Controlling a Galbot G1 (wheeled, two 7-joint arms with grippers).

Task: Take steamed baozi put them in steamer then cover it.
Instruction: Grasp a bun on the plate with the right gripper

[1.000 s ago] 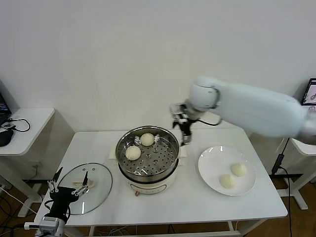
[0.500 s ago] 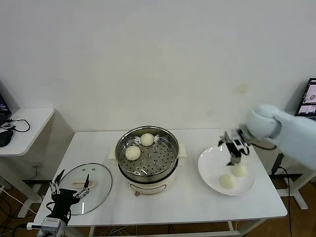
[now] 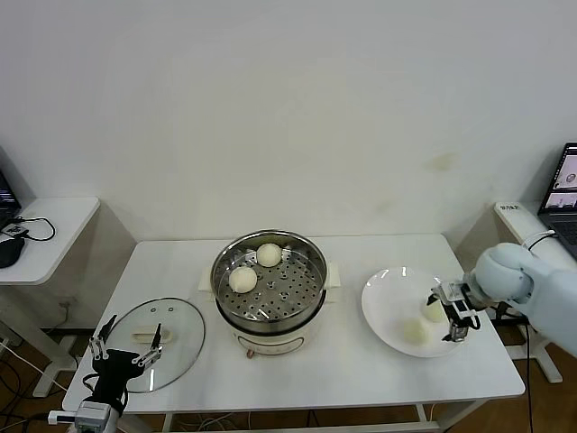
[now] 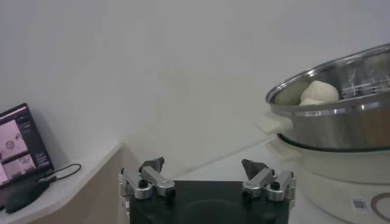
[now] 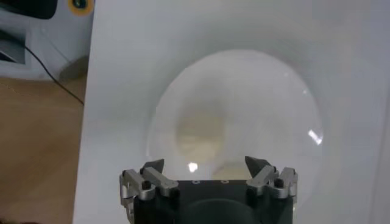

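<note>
The steel steamer (image 3: 269, 287) stands mid-table on its white base, with two baozi (image 3: 242, 279) (image 3: 269, 254) on the perforated tray. Two more baozi (image 3: 414, 331) (image 3: 434, 309) lie on the white plate (image 3: 388, 293) at the right. My right gripper (image 3: 453, 316) is open and empty, low over the plate's right edge beside the baozi; in the right wrist view its jaws (image 5: 206, 167) stand wide above the baozi (image 5: 199, 136). The glass cover (image 3: 171, 336) with a cream handle lies at the table's front left. My left gripper (image 3: 124, 354) is open at the cover's near edge.
A side table (image 3: 45, 225) with cables and a dark mouse stands at the left. A laptop (image 3: 564, 185) sits at the far right. The steamer (image 4: 341, 122) fills the right of the left wrist view, close to the left gripper (image 4: 204, 172).
My right arm swung from beside the steamer over to the plate and dropped low at its right edge. The left gripper slid slightly toward me. Baozi have not moved.
</note>
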